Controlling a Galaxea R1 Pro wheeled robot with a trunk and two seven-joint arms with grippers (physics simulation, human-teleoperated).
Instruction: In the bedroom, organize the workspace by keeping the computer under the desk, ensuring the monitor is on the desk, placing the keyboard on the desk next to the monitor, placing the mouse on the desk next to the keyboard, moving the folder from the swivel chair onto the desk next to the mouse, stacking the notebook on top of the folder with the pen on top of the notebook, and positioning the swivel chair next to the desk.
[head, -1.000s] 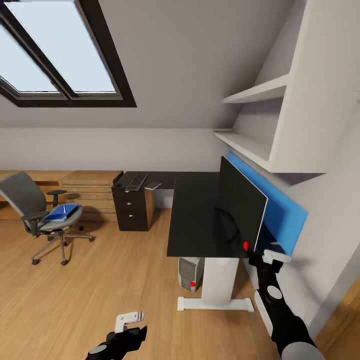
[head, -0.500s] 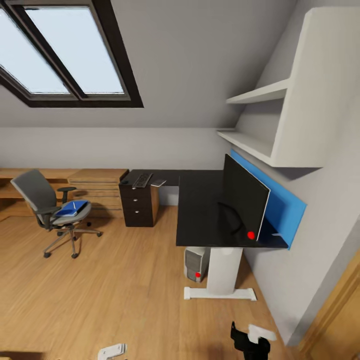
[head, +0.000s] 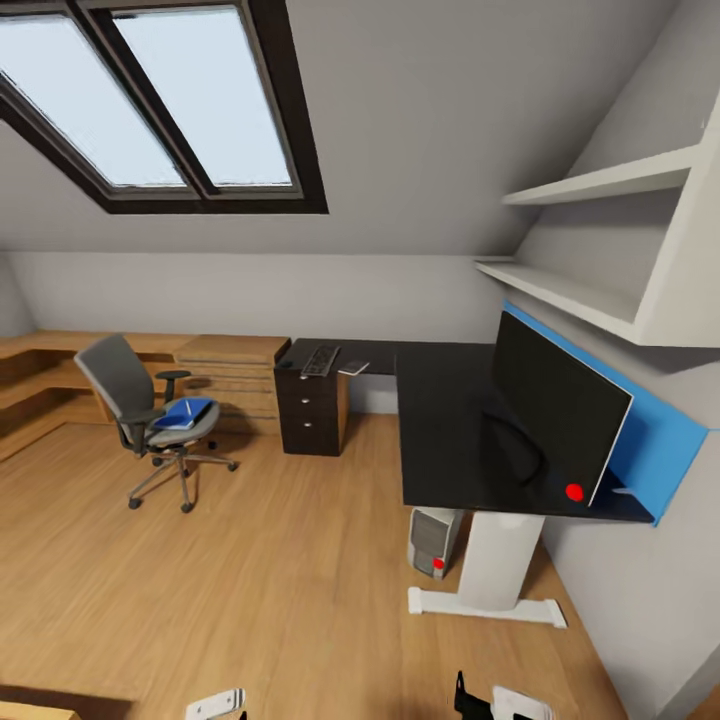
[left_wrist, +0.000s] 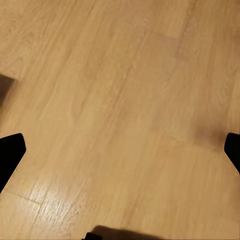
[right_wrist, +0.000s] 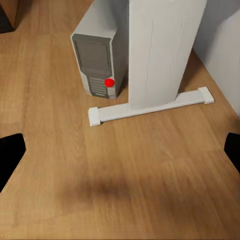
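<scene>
The monitor (head: 555, 410) stands on the black-topped desk (head: 445, 430), against the blue back panel. Below the desk, beside its white leg (right_wrist: 155, 55), sits the computer (head: 434, 541) (right_wrist: 97, 62). At the desk's far end lie the keyboard (head: 320, 359) and, beside it, the small greyish notebook (head: 353, 368). The swivel chair (head: 130, 395) stands out on the floor to the left with the blue folder (head: 185, 412) on its seat. Mouse and pen are too small to make out. My left gripper (head: 215, 703) (left_wrist: 120, 150) and right gripper (head: 505, 700) (right_wrist: 120, 147) hang low over the floor, both open and empty.
Light wooden cabinets (head: 230, 370) line the far wall left of the black drawer unit (head: 312, 415). White shelves (head: 600, 240) jut out above the desk. Wooden floor (head: 280, 580) spreads between me, the chair and the desk.
The camera has backed off and turned, shifting the whole room rightward. My right arm has drawn back from the monitor's lower corner to the bottom edge of the head view.
</scene>
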